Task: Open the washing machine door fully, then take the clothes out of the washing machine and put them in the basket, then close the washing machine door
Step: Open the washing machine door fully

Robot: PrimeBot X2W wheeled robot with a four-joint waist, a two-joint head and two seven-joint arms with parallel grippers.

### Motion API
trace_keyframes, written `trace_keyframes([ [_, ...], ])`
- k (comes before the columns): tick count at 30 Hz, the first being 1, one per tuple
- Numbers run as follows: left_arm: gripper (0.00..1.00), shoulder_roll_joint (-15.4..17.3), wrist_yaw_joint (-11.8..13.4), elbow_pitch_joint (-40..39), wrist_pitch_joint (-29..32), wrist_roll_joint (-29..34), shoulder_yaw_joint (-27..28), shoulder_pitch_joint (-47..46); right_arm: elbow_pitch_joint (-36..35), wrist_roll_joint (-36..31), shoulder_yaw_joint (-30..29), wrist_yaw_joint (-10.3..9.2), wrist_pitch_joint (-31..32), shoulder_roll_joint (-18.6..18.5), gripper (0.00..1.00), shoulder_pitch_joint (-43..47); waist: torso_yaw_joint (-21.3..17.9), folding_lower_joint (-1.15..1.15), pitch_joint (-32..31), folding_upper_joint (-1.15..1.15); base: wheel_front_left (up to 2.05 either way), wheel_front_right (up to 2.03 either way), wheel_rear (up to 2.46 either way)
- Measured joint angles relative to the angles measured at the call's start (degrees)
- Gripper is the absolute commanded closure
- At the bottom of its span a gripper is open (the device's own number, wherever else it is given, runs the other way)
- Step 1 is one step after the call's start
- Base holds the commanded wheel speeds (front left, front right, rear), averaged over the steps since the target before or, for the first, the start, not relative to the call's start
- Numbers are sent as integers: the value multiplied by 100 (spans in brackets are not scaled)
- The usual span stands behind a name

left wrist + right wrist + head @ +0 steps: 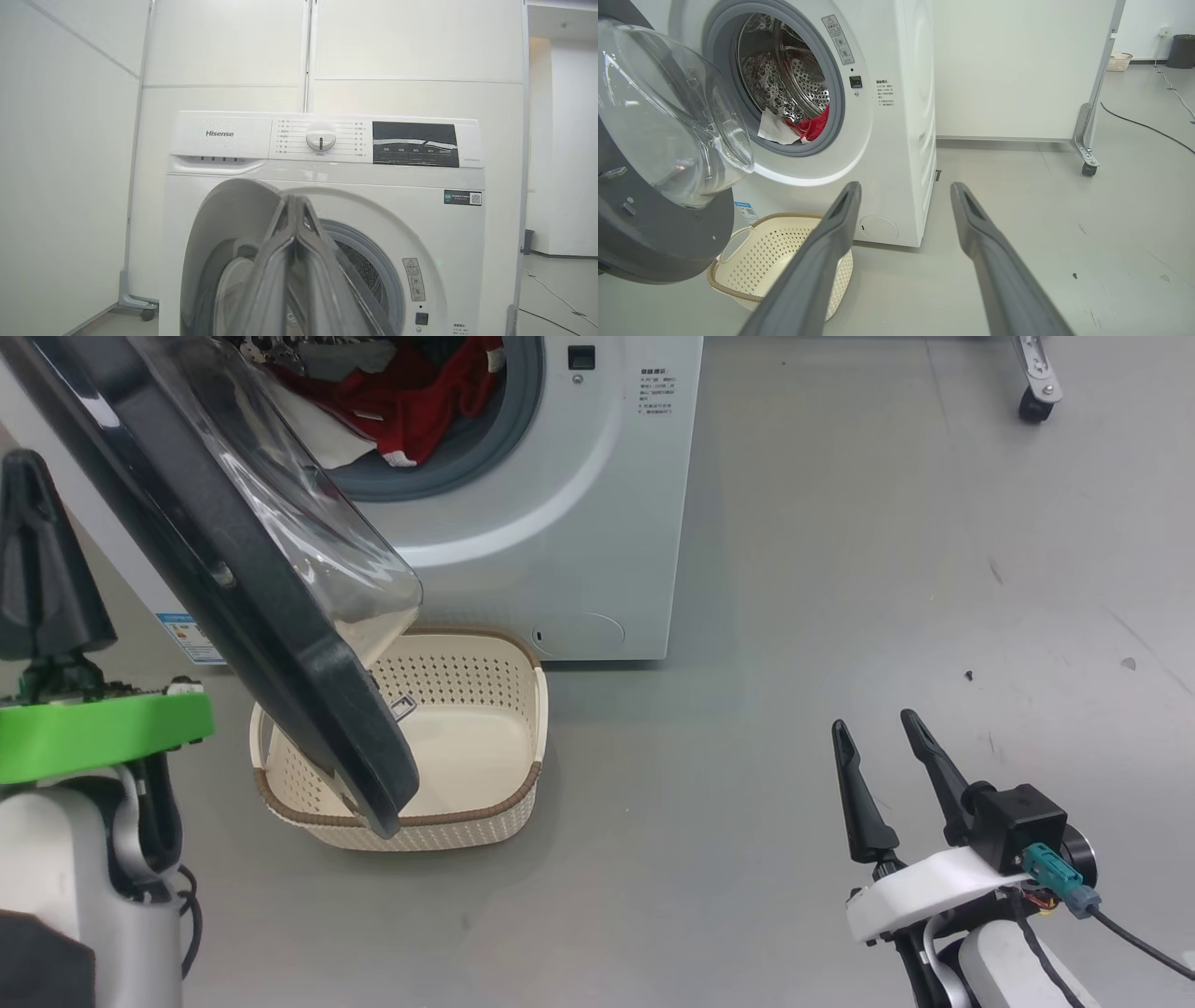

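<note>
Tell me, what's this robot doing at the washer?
A two-armed robot is emptying a washing machine. The washing machine door stands open, overhanging the empty-looking basket on the floor. The clothes, red and white, lie in the drum, none out yet. The left gripper is shut and empty beside the door; the right gripper is open, empty, over the floor.

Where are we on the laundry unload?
Done: the washing machine door stands swung open. In hand: nothing; left gripper shut, right gripper open. Left: the clothes lie in the washing machine, the basket is empty, door to close.
</note>
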Motion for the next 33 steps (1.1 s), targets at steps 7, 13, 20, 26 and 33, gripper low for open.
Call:
trace_keyframes([
  [7, 100, 64, -83, -335, -2, 81, -108, -263, 105, -11, 21, 55, 0, 35, 0, -2, -62, 0, -121, 0, 0, 0, 0],
  [13, 100, 96, -155, -532, 26, 235, -424, -469, 136, -14, 7, 57, 0, 43, 0, 1, -113, 0, -196, 0, 0, 0, 0],
  [20, 100, 93, -250, -576, 415, 303, -931, -477, 168, -22, 2, 108, 0, 89, 0, 1, -160, 0, -251, 0, 0, 0, 0],
  [26, 100, 37, -308, -435, 894, 299, -1425, -264, 194, -47, -5, 151, 0, 138, 0, 5, -204, 0, -281, 0, 0, 0, 0],
  [33, 100, 1, -349, -124, 1468, 188, -1758, 175, 199, -56, -32, 152, 0, 175, 0, 9, -252, 0, -273, 0, 0, 0, 0],
])
